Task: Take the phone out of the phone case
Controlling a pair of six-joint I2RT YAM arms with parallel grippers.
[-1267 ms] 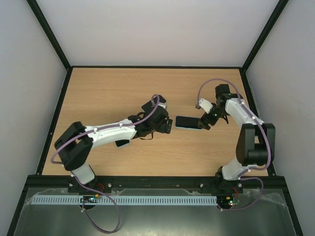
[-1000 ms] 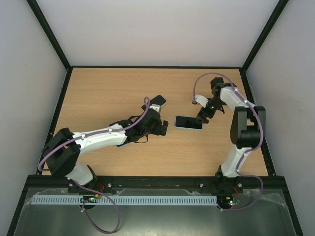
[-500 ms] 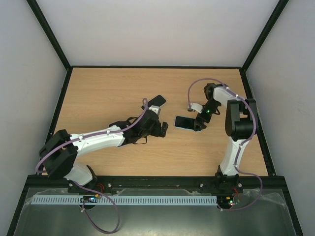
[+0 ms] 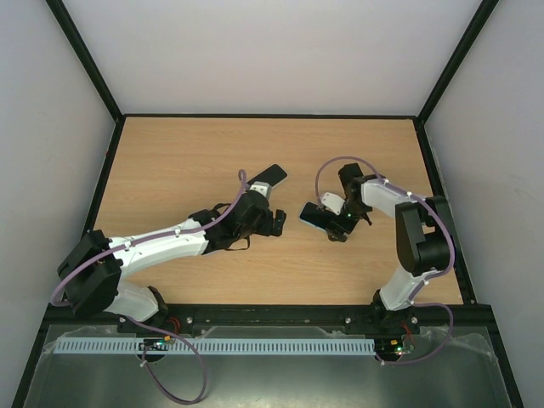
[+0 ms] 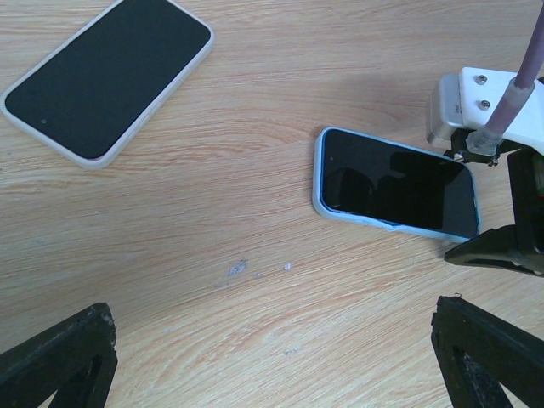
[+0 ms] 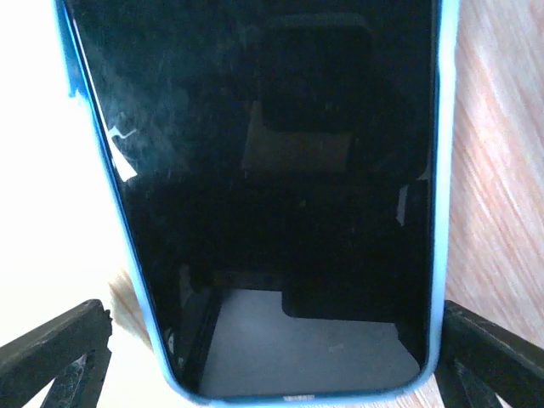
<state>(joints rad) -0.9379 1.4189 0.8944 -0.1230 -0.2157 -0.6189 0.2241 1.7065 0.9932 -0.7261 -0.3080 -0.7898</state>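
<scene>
Pale wood table [image 4: 170, 153] between white walls. The phone [image 5: 399, 183] lies flat and screen up near the middle, seated in its blue phone case [image 5: 320, 183]. In the overhead view its long axis runs roughly 9 to 3 o'clock, with the 3 o'clock end dipped slightly toward the arm bases.

The right gripper [image 4: 340, 226] is the nearer one. It is spread as wide as it goes and holds nothing, and it sits over the phone's 3 o'clock short end. From its wrist the handset runs straight from 6 to 12 o'clock, its near end between the two fingers at the 5 and 7 o'clock corners. I cannot tell whether either finger touches the case.

The left gripper [image 4: 279, 223] is equally wide and empty. It waits at the phone's 9 o'clock end with bare wood between them, and from its wrist the phone lies toward 1 o'clock. A second phone [image 5: 106, 76] in a pale case lies apart at 11 o'clock.

My judgement — the right fingers would close across the case's width
</scene>
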